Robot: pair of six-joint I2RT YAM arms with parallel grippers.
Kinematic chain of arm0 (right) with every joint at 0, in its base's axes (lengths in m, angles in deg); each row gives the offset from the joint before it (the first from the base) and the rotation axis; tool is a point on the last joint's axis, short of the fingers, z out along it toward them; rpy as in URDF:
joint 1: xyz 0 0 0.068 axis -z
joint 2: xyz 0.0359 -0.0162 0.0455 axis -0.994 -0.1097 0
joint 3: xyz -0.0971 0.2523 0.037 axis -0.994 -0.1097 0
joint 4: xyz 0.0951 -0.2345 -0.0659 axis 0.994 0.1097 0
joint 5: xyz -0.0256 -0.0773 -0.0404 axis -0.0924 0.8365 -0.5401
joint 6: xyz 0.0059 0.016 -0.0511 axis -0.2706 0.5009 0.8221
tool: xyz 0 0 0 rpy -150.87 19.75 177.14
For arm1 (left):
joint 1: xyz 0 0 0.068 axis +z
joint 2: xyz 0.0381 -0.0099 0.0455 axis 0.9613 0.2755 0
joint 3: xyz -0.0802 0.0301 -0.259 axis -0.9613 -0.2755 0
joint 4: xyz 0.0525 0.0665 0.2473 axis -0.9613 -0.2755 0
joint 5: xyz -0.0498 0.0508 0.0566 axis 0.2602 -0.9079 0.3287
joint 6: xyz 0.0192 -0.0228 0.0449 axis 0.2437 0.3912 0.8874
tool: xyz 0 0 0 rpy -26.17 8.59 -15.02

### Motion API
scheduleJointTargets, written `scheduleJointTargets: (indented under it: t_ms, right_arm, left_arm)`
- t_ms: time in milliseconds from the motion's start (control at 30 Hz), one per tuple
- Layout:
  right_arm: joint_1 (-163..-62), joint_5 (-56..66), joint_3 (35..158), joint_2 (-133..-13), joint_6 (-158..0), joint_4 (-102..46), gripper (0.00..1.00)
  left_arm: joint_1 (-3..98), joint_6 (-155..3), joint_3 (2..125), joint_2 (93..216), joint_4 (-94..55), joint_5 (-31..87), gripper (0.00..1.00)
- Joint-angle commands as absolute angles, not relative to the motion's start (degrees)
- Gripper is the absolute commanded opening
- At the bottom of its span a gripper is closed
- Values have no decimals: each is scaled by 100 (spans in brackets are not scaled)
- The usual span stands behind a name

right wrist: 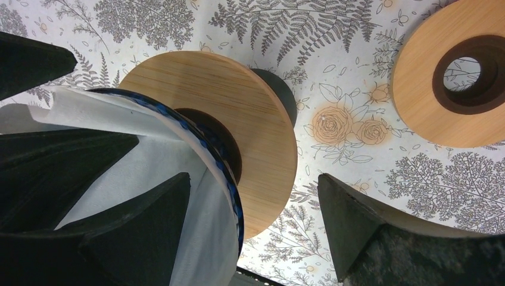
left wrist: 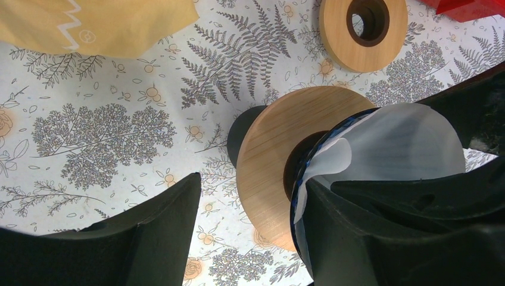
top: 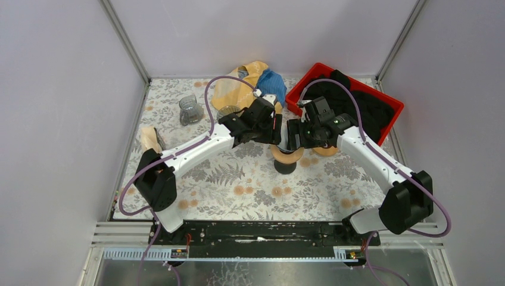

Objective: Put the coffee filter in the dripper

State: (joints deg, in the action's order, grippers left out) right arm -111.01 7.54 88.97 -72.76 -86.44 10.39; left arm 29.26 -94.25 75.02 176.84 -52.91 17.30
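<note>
Left wrist view gives us the clearest read. The white paper coffee filter [left wrist: 405, 143] sits in the mouth of the dripper [left wrist: 277, 161], a blue-rimmed cone set through a round wooden collar on a dark base. One edge of the paper looks folded against the rim rather than lying smooth. The left gripper [left wrist: 253, 196] has its jaws apart, one finger over the paper and the other out above the floral-patterned table [left wrist: 107, 137]; it clamps nothing. The right gripper [right wrist: 255, 185] straddles the rim from the opposite side, jaws wide, one finger inside the filter, holding nothing.

We judge withdrawal to be the main risk. Paper clinging to a finger could lift out with it, or the folded edge could leave the filter crooked. Pressing deeper could crease or tear it, or tip the dripper, whose base is narrower than its collar. The two inner fingers sit close together in the cone, so they could knock each other.

A spare wooden ring [top: 324, 151] lies just beside the dripper by the right arm, near enough to be nudged. The red plastic tray [top: 309, 80] with black cloth [top: 357, 104], a yellow bag [top: 238, 86] and a clear glass cup [top: 190, 110] sit farther back, out of our way.
</note>
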Motion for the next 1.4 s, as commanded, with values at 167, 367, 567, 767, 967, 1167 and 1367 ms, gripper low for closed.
scheduleJointTargets:
  t_ms: [167, 367, 567, 767, 967, 1167, 1367]
  right_arm:
    - [-11070, 654, 9120, -7505, -8446, 1257, 84]
    - [-11075, 726, 9124, -7471, -8440, 1285, 84]
    - [-11070, 769, 9167, -7333, -8450, 1264, 84]
    - [-11069, 786, 9169, -7215, -8494, 1138, 85]
    - [-11071, 772, 9122, -7266, -8484, 1150, 85]
    - [-11073, 761, 9123, -7241, -8485, 1115, 86]
    - [-11068, 658, 9101, -7280, -8502, 1111, 86]
  left_arm:
    - [2922, -9349, 7533, 17726, -5212, 1735, 68]
    - [2919, -9340, 7521, 17743, -5209, 1699, 68]
    - [2914, -9345, 7515, 17725, -5214, 1680, 68]
    - [2912, -9393, 7493, 17543, -5172, 1734, 72]
    - [2970, -9423, 7474, 17373, -4925, 2157, 76]
    - [3074, -9490, 7335, 17281, -4598, 2530, 78]
    - [3179, -9494, 7335, 17425, -4485, 2603, 79]
